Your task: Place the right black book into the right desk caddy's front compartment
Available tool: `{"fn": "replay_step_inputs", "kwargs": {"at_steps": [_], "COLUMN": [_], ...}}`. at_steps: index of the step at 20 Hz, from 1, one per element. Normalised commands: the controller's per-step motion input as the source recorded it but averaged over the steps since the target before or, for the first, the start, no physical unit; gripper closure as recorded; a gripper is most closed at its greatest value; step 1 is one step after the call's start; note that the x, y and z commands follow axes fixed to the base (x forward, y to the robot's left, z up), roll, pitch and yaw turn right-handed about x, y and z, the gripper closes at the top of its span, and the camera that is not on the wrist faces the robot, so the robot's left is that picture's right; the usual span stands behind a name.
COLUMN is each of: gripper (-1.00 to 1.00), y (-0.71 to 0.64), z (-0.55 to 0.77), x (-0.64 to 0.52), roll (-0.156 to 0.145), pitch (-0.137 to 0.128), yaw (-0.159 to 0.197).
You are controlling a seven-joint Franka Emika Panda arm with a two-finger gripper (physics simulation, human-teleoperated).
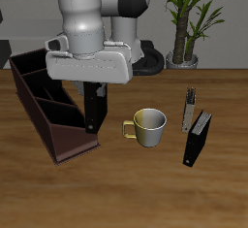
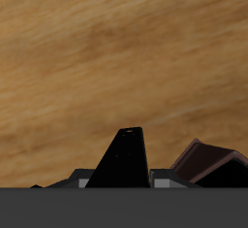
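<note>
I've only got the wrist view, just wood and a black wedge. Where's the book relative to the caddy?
Observer: The book hangs upright from the tool at the caddy's front end, by its mug-side rim.
Operator: Is it inside the front compartment?
Observer: Its lower edge overlaps that rim, but I cannot tell whether it is inside.
Operator: Anything close to it?
Observer: A mug stands on the table beside the book, apart from it.
</note>
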Motion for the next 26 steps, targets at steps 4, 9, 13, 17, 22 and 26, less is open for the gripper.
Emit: {"fn": "replay_step_inputs", "kwargs": {"at_steps": [4, 9, 13, 17, 22, 26], "gripper": [1.00, 1.00, 1.00, 1.00, 1.00, 1.00], "y": [0.20, 0.12, 0.02, -0.05, -0.03, -0.10], "z": [0.54, 0.34, 0.24, 0.07, -0.02, -0.06], "x": [-0.41, -0.36, -0.59, -0.43, -0.49, -0.34], "roll": [0.014, 0.021, -0.017, -0.008, 0.001, -0.022], "pitch": [-0.059, -0.012, 0.017, 0.052, 0.037, 0.027], "yaw": [0.047, 0.064, 0.111, 0.110, 0.108, 0.092]}}
